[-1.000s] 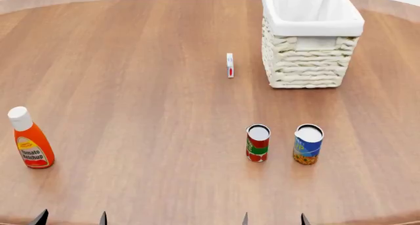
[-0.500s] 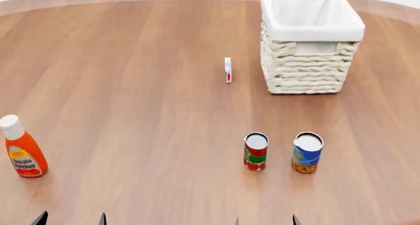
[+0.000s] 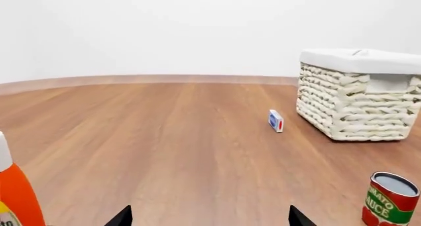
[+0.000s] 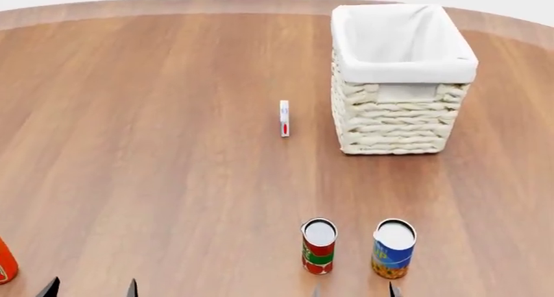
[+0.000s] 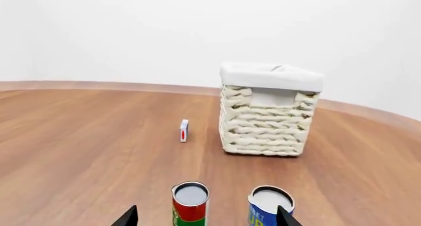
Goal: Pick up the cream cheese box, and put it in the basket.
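The cream cheese box [image 4: 284,118] stands on its thin edge on the wooden table, just left of the basket [image 4: 399,109]. It also shows in the left wrist view [image 3: 275,121] and the right wrist view [image 5: 184,131]. The basket [image 3: 358,102] [image 5: 266,122] is tall, cream wicker with a white liner, and looks empty. My left gripper [image 4: 90,288] is open and empty at the near table edge, far from the box; its tips show in the left wrist view [image 3: 209,218]. My right gripper [image 4: 353,290] is open and empty, just in front of the two cans [image 5: 206,217].
A red-labelled can [image 4: 318,246] and a blue-labelled can [image 4: 393,248] stand side by side near the front, between my right gripper and the box. An orange ketchup bottle [image 4: 5,261] is at the front left edge, close to my left gripper [image 3: 17,196].
The head view has shifted: the basket, box and cans all sit lower in the frame, and the ketchup bottle has slid almost out at the lower left.
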Robot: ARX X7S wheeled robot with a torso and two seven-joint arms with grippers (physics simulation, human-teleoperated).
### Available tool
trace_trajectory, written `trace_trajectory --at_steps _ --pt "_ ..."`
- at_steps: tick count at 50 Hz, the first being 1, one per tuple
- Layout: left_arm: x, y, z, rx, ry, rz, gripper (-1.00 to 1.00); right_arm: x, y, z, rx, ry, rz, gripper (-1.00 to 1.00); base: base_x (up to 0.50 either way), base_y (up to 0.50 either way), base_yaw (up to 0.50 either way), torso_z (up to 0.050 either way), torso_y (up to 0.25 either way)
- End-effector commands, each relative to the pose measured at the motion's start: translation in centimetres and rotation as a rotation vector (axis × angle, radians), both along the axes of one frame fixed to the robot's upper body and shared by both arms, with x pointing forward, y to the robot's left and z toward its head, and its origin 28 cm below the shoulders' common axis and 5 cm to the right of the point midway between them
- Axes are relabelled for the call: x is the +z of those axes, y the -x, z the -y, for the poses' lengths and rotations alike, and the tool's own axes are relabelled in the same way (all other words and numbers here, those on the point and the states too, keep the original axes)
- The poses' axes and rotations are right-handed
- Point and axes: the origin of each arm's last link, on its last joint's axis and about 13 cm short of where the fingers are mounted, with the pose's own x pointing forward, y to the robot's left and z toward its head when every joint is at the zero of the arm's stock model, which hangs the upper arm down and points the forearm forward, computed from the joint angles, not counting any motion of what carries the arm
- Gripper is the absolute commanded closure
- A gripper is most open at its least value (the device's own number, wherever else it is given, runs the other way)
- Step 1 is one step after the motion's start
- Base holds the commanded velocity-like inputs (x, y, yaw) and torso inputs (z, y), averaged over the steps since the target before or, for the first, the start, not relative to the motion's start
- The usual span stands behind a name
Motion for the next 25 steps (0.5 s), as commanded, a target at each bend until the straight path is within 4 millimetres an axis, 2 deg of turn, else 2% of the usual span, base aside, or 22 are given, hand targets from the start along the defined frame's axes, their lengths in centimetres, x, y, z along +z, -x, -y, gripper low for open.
trace_trajectory --at_steps 1,25 --pt "-0.01 0.02 0.0 0.002 0.001 -0.001 -1.0 -0.09 -0.02 0.03 0.003 0.003 0.0 -1.0 0.31 -0.14 0.0 0.0 0.0" --pt "-0.02 -0.13 -0.09 0.007 0.008 0.0 -1.0 0.03 0.16 -0.18 0.029 0.014 0.009 -1.0 0.36 -0.31 0.0 0.0 0.0"
